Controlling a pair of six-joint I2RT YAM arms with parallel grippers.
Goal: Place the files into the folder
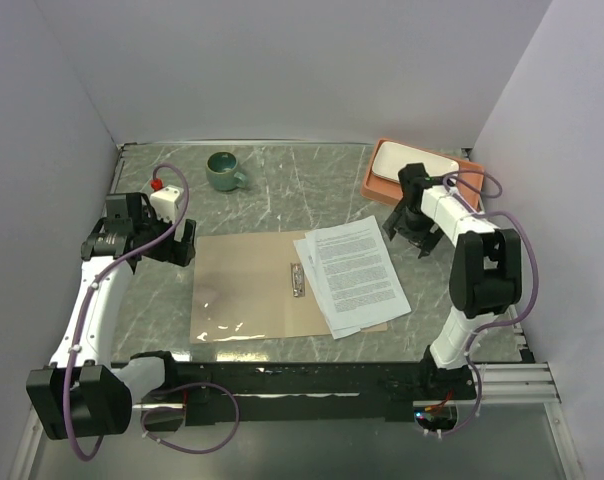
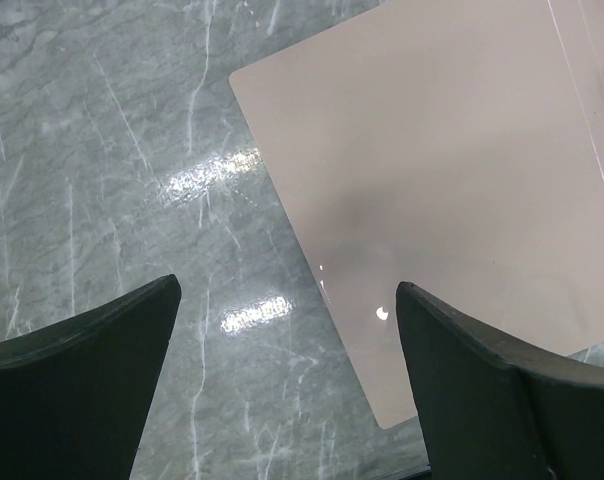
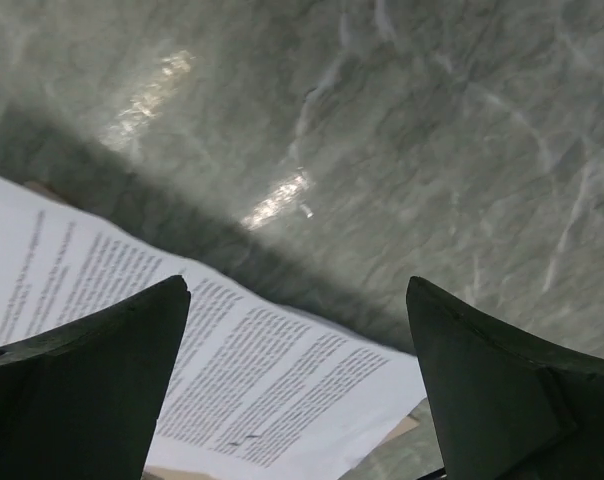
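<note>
The tan folder (image 1: 244, 285) lies open and flat in the middle of the table, with a metal clip (image 1: 298, 279) at its centre. The white printed files (image 1: 354, 273) lie fanned on its right half and stick out past its right edge. My left gripper (image 1: 172, 243) is open and empty just off the folder's far left corner, which shows in the left wrist view (image 2: 452, 170). My right gripper (image 1: 407, 232) is open and empty just right of the files' far right corner; the files show in the right wrist view (image 3: 232, 380).
An orange tray (image 1: 382, 190) with a white plate (image 1: 410, 163) stands at the back right, close behind my right arm. A green mug (image 1: 223, 171) stands at the back, left of centre. White walls close in the left, back and right sides.
</note>
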